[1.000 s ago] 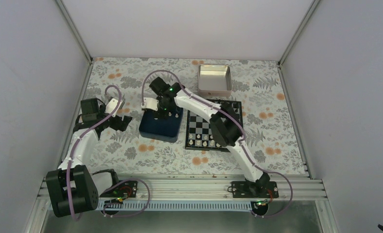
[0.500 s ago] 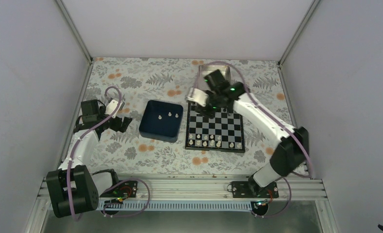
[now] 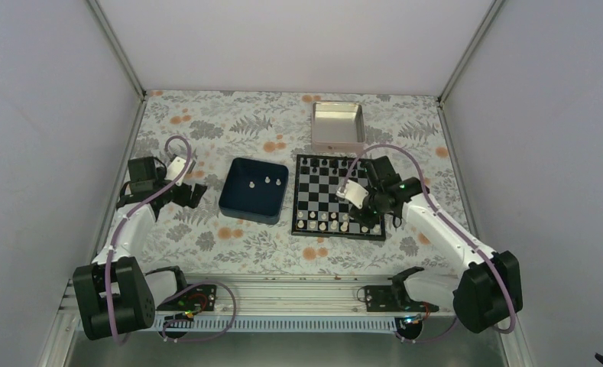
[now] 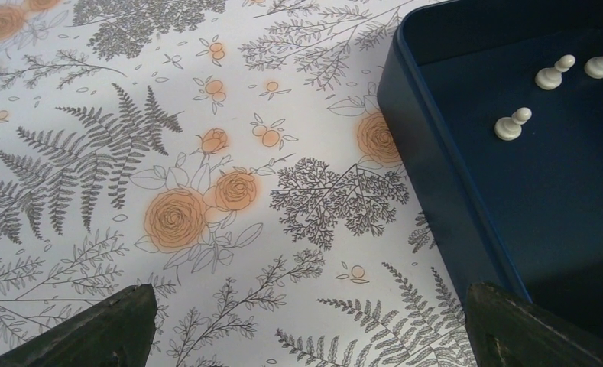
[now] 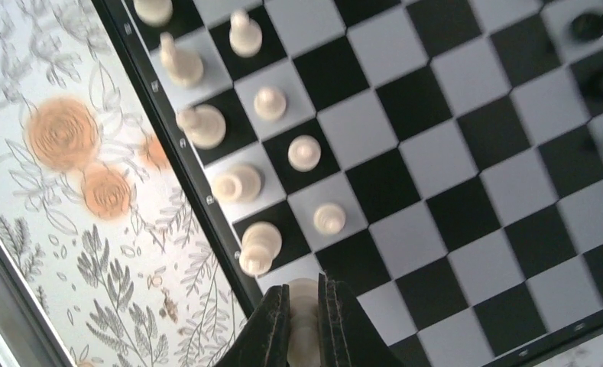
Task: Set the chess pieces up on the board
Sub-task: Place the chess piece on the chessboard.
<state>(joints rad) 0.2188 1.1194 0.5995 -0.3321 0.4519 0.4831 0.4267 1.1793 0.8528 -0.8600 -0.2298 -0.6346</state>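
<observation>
The board lies at mid-table, its near two rows lined with cream chess pieces. My right gripper hangs over the board's near right corner. In the right wrist view this gripper is shut on a cream piece above a white square by the rim, next to other cream pieces. Three more cream pieces stand in the dark blue tray. My left gripper is open over the floral cloth just left of that tray, with nothing between its fingers.
Black pieces fill the board's far rows. A silver tin sits behind the board. The blue tray lies left of the board, with my left gripper beside it. White walls enclose the table.
My right arm has swung from the blue tray, past the board's far edge, to its near right corner, holding a cream piece. The left arm has not moved.
</observation>
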